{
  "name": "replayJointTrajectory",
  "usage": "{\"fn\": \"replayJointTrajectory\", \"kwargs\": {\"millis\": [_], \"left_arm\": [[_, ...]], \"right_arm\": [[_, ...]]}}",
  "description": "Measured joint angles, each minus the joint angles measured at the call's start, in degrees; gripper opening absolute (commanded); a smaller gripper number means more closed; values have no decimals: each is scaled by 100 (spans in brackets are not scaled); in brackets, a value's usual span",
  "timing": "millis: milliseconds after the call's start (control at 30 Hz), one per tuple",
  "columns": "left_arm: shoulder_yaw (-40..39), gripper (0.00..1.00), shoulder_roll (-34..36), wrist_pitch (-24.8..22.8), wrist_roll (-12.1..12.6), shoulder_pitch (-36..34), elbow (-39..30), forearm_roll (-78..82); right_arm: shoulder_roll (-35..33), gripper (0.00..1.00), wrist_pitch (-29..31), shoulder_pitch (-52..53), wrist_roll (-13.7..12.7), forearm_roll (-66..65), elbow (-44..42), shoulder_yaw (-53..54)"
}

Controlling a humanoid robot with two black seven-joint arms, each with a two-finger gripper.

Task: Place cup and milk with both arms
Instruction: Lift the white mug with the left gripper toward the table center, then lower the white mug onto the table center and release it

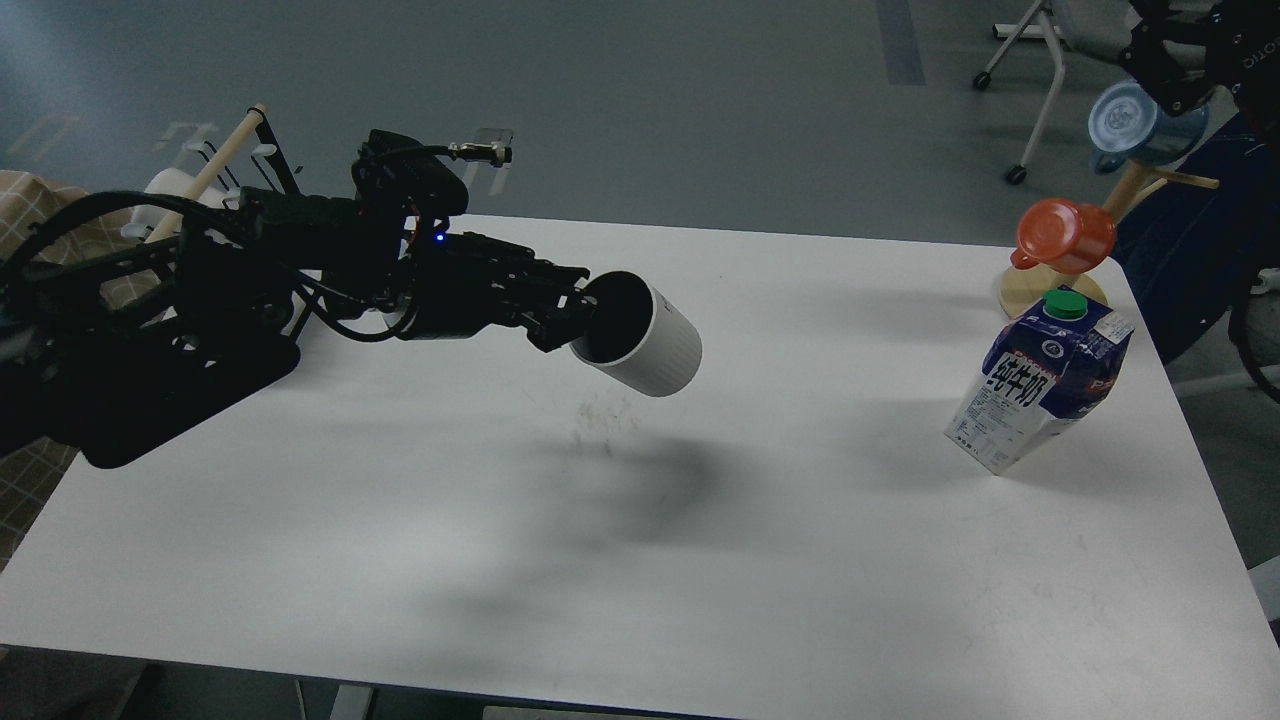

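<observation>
My left gripper (578,322) is shut on the rim of a white ribbed cup (645,348) with a dark inside. It holds the cup tilted on its side, above the middle of the white table (640,560). A blue and white milk carton (1045,390) with a green cap stands upright at the table's right side. My right gripper (1165,70) is high at the top right, partly cut off by the frame edge, close to a blue cup (1140,125). Its fingers cannot be told apart.
An orange cup (1065,235) hangs on a wooden cup stand (1050,290) just behind the carton. A black wire rack (225,170) with white cups stands at the back left, mostly hidden by my left arm. An office chair (1040,60) stands beyond the table.
</observation>
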Motion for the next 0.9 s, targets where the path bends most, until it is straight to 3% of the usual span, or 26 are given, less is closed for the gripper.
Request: {"fn": "replayJointTrajectory", "kwargs": {"millis": [401,901], "left_arm": [[1571,0,-1567,0,-113,-1165,1446,18],[2507,0,-2499,0,-377,-1718,2572,-63]], "right_arm": [[257,100,1,752,-90,-36,-172,-347],[412,100,0,697,-91,-22,-151,-366]]}}
